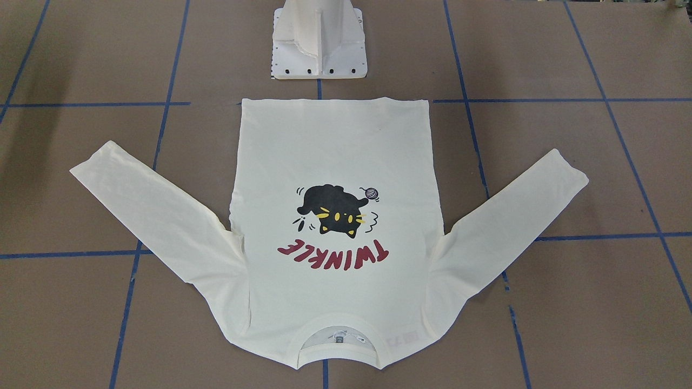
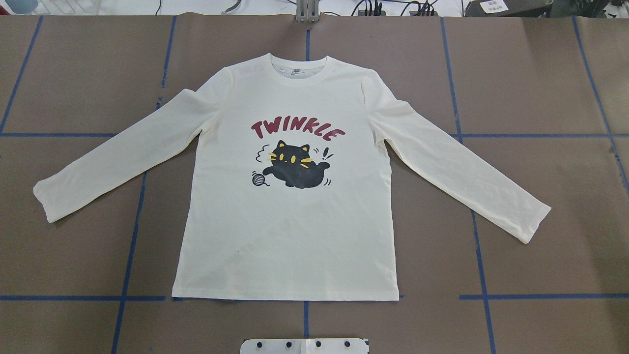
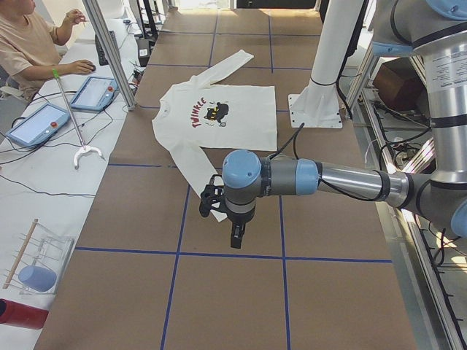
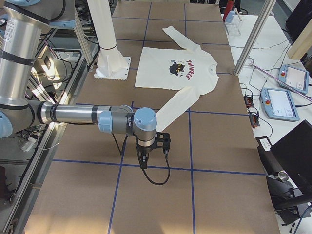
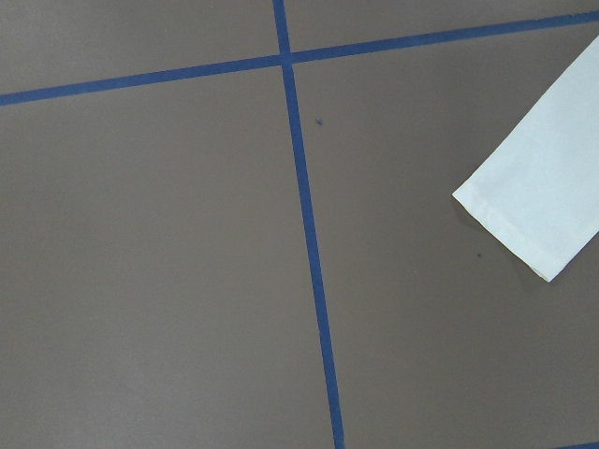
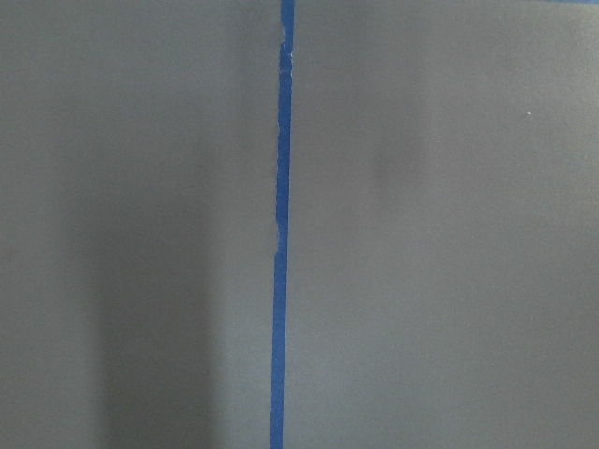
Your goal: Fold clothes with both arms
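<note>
Counter: brown counter marked into squares by blue tape lines; the robot's white pedestal is bolted at its edge.
Shirt: cream long-sleeved shirt lying flat and print-up in the middle, just in front of the pedestal, hem toward the robot and collar away from it. The black cat, yarn ball and red "TWINKLE" are all in plain sight.
Sleeves: both spread outward and angled back toward the robot's side, unfolded.
Left arm: reaches out well above the counter beyond the shirt's left sleeve.
Left end effector: hangs pointing down above the counter, just beside the left cuff and not touching it. I cannot tell how far open it is, and nothing shows in it.
Right arm: stretched out likewise at the other end.
Right end effector: over bare counter and a tape line, near the right cuff but apart from it. Its opening cannot be made out.
</note>
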`<state>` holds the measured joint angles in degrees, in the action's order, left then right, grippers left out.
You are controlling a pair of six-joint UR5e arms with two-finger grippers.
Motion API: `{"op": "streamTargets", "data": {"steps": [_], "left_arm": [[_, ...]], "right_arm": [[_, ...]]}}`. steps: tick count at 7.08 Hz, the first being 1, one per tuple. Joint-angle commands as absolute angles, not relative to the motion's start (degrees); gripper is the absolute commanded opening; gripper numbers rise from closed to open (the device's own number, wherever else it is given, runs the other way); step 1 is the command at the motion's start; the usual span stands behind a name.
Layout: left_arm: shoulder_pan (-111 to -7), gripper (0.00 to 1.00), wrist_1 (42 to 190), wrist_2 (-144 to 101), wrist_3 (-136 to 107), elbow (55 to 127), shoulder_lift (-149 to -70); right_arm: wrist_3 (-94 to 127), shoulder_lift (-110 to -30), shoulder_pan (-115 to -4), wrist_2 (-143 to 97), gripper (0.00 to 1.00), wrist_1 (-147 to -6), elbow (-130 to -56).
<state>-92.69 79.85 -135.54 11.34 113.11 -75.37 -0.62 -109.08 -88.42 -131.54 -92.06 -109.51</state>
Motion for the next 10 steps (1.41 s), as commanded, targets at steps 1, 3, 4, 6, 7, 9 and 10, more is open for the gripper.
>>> {"op": "streamTargets", "data": {"steps": [1, 3, 4, 6, 7, 9, 10], "left_arm": [[-92.55, 1.00, 80.59, -135.53, 11.60, 114.07, -75.50], [-92.46, 1.00, 83.99, -135.01, 11.78, 115.57, -75.59], [-92.46, 1.00, 89.50, -135.61, 11.43, 115.49, -75.59], [-92.46, 1.00, 105.11, -135.44, 11.69, 112.62, -79.43], [-92.37, 1.00, 109.38, -137.35, 11.43, 111.20, -79.45], [-92.37, 1.00, 109.86, -141.06, 11.51, 109.95, -79.11], [-92.37, 1.00, 109.86, -141.06, 11.51, 109.95, -79.10]], "right_arm": [[-0.62, -108.99, -88.33, -132.53, 1.00, -92.20, -109.60], [-0.09, -106.72, -88.33, -137.77, 1.00, -92.02, -111.17], [0.26, -105.05, -88.33, -140.34, 1.00, -91.93, -111.44], [0.09, -102.92, -88.50, -140.27, 1.00, -89.50, -110.40], [0.09, -103.44, -88.51, -141.84, 1.00, -86.51, -107.87], [8.18, -104.15, -88.07, -142.91, 1.00, -73.01, -106.88], [18.70, -106.50, -84.59, -142.04, 1.00, -63.90, -106.79]]}}
